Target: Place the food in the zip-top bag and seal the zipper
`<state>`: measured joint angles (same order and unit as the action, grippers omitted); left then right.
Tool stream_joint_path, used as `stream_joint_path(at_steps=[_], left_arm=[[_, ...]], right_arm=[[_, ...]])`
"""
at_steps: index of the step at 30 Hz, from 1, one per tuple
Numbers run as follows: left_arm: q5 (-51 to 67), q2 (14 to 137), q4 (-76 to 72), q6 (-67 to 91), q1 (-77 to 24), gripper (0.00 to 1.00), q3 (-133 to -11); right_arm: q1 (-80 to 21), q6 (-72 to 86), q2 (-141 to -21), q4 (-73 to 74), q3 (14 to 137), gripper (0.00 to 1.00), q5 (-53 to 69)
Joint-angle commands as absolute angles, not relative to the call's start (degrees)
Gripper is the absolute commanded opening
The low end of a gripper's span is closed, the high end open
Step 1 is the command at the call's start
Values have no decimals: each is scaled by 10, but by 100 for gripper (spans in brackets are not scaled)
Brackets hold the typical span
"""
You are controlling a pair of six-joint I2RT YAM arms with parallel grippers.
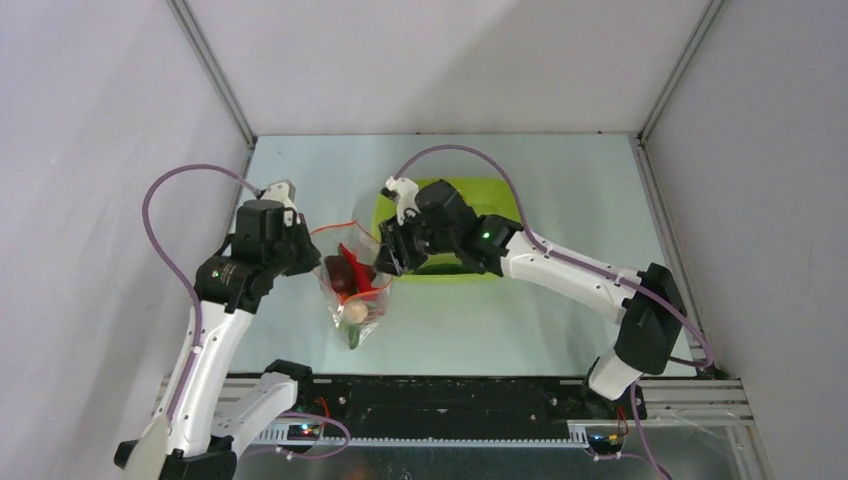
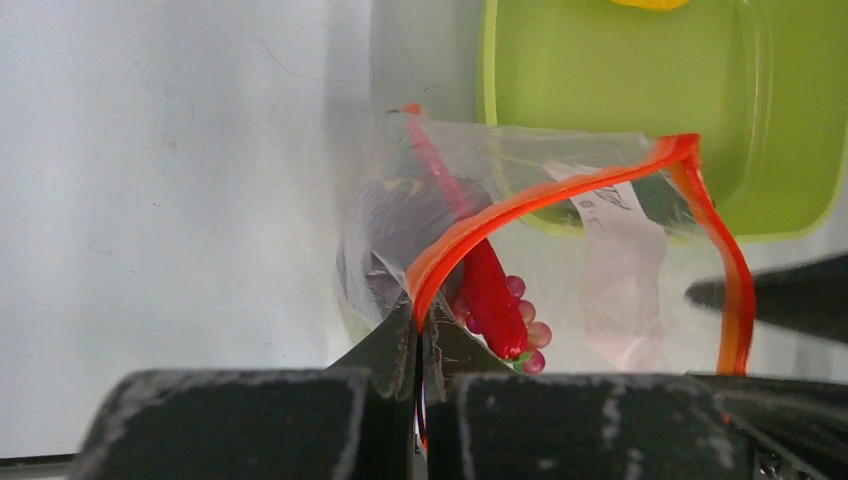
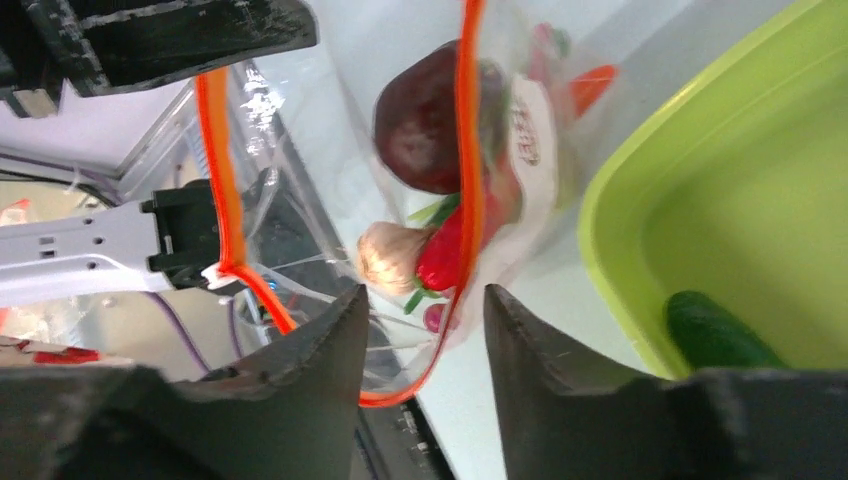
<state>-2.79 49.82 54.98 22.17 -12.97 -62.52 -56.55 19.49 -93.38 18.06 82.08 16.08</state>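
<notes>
The clear zip-top bag [image 1: 355, 290] hangs between my grippers, mouth open. My left gripper [image 2: 420, 305] is shut on its orange-red zipper [image 2: 540, 195] at one end. My right gripper [image 3: 425, 292] is open, with the zipper strip [image 3: 465, 150] running between its fingers without being pinched. Inside the bag I see the maroon ball [image 3: 430, 130], garlic [image 3: 390, 255], red chili [image 3: 445, 250], carrot [image 3: 590, 85] and grapes [image 2: 530, 330]. A green cucumber [image 3: 715, 330] lies in the lime-green tray [image 3: 640, 170]. A bit of the yellow lemon [image 2: 650, 3] shows in the tray.
The lime-green tray [image 1: 400, 205] sits on the table right behind the right gripper [image 1: 388, 262]. The left gripper [image 1: 310, 255] is left of the bag. Grey walls close the cell on three sides. A black rail [image 1: 450, 400] runs along the near edge.
</notes>
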Motion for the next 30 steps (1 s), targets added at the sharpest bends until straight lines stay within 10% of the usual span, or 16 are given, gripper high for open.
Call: stream_joint_path(at_steps=[1, 6, 30], left_arm=[[-29, 494, 519, 188, -131, 2, -658], [-52, 514, 522, 179, -130, 0, -654], [-29, 513, 500, 150, -130, 1, -638]], right_arm=[[-519, 120, -878, 114, 802, 56, 192], [-449, 99, -834, 122, 788, 97, 187], [-375, -218, -1075, 157, 879, 99, 80]])
